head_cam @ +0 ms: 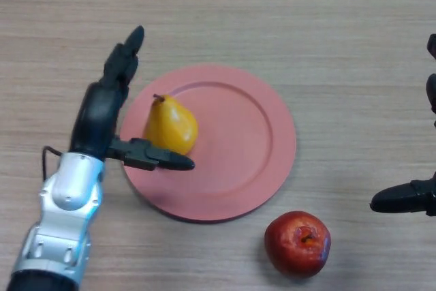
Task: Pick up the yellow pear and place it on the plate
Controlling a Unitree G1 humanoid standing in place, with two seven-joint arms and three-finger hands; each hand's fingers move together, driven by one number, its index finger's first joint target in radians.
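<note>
A yellow pear [171, 126] lies on the left part of a pink plate [238, 148], stem pointing up and left. My left hand [102, 110] is open just left of the pear, fingers straight and pointing away, thumb [160, 157] stretched out under the pear's near side. The fingers are not curled round the pear. My right hand [409, 197] shows at the right edge, away from the plate, with its thumb pointing left.
A red apple [298, 243] lies on the wooden table [272, 18] just in front of the plate's right near rim.
</note>
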